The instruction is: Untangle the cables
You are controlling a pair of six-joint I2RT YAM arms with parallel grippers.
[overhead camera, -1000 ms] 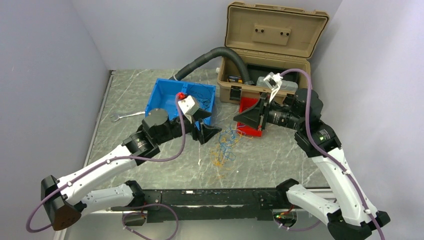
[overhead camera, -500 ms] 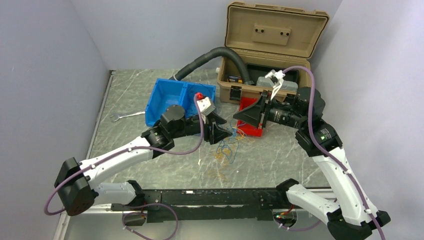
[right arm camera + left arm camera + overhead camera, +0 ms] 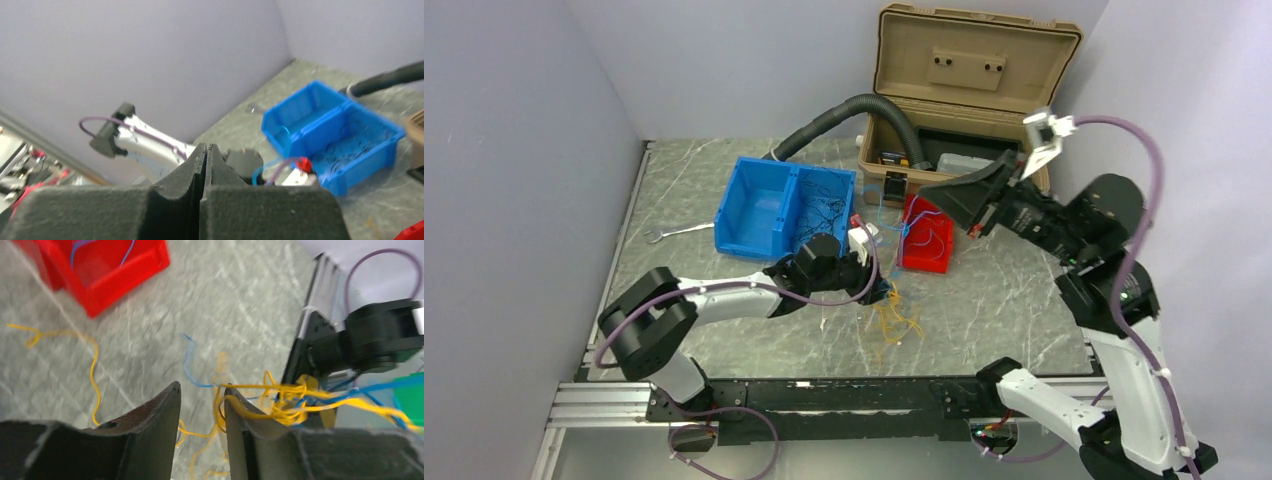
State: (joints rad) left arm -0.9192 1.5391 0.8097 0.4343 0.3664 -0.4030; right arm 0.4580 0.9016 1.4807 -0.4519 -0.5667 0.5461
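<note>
A tangle of thin yellow-orange cables (image 3: 896, 320) lies on the table in front of my left gripper (image 3: 886, 292). In the left wrist view my left gripper (image 3: 200, 386) is open, and yellow cables (image 3: 280, 395) mixed with blue ones drape over its right finger (image 3: 250, 430). A loose blue cable (image 3: 192, 370) lies beyond. My right gripper (image 3: 929, 190) is raised above the red bin (image 3: 924, 262) with its jaws pressed together (image 3: 205, 146). Thin blue cable (image 3: 894, 215) stretches through the air from its tip toward the left wrist, and shows as a loop in the right wrist view (image 3: 265, 167).
A blue two-compartment bin (image 3: 754, 215) holds thin black wires (image 3: 824, 205). The red bin holds blue wires. An open tan toolbox (image 3: 964, 60) stands at the back, with a grey corrugated hose (image 3: 844, 115) entering it. A wrench (image 3: 674, 232) lies at the left.
My right arm has risen and pulled back to the right, drawing blue cable up out of the pile. My left arm has reached forward and down to the yellow tangle.
</note>
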